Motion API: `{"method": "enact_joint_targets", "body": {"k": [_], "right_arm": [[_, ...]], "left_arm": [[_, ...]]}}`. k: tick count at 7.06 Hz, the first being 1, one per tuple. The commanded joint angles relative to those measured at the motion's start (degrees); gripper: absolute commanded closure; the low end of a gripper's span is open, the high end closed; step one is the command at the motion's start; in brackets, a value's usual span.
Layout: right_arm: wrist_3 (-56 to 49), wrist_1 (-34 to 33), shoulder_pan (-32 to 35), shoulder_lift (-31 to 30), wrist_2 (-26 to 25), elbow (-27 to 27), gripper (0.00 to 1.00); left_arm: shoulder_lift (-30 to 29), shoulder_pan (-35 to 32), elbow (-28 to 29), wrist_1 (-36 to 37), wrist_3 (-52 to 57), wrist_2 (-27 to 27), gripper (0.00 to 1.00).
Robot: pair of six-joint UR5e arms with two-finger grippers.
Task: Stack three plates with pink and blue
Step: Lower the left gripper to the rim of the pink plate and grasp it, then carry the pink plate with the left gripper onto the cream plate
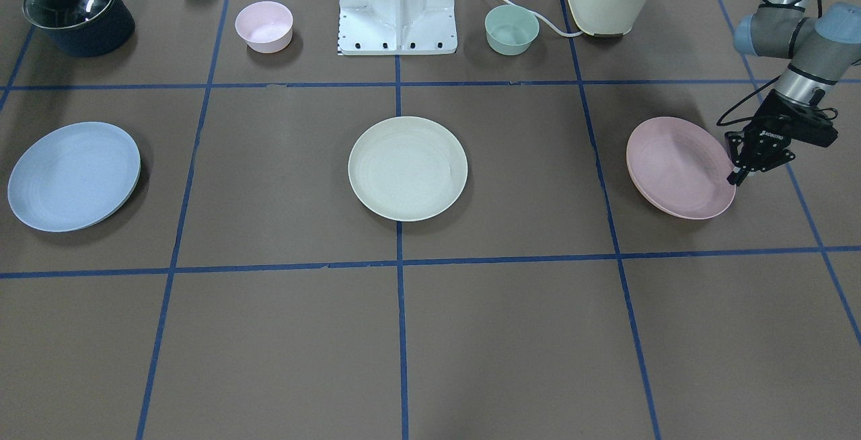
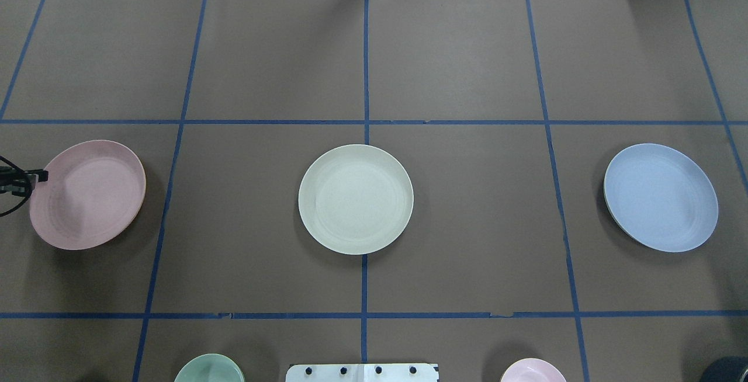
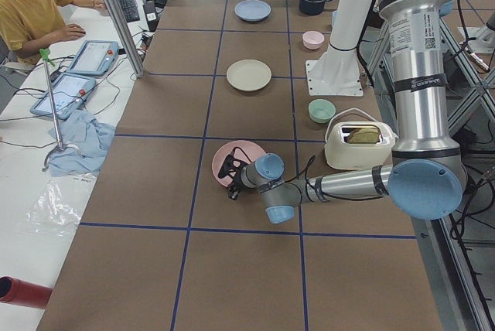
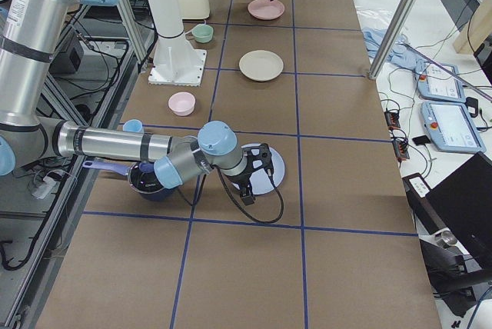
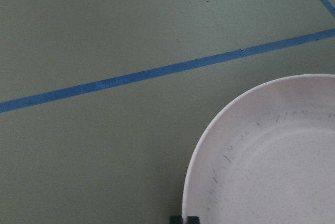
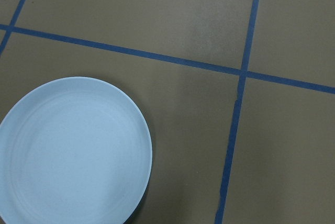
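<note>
**Mia:** Where are the plates?

**Ben:** They are on the big brown table [image 1: 511, 332] with blue tape lines. The round cream-white plastic plate [image 1: 407, 168] lies in the middle, over a blue line. The round light blue plastic plate [image 1: 72, 176] is far out on the robot's right. The round pale pink plastic plate [image 1: 676, 165] is far out on its left. No plate sits on another.

**Mia:** And the robot's hands?

**Ben:** The black left gripper [image 1: 735, 172] is right at the pink plate's outer rim. Its fingers are pinched on the rim. The right gripper [image 4: 247, 197] hangs by the blue plate's edge. Its fingers are wide apart.
</note>
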Motion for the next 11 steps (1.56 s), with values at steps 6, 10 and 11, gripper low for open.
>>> {"method": "enact_joint_targets", "body": {"k": [6, 10, 11], "right_arm": [[-0.2, 0.4, 0.0, -0.6, 0.4, -0.1, 0.00], [-0.1, 1.6, 0.0, -0.8, 0.4, -0.2, 0.00], [-0.1, 1.6, 0.0, -0.8, 0.4, -0.2, 0.00]], "left_arm": [[-8.2, 4.3, -27.0, 26.3, -14.3, -6.0, 1.00], [-32.1, 24.7, -24.0, 48.3, -31.5, 11.3, 1.00], [-32.6, 25.4, -22.0, 48.3, -31.9, 11.8, 1.00]]}}
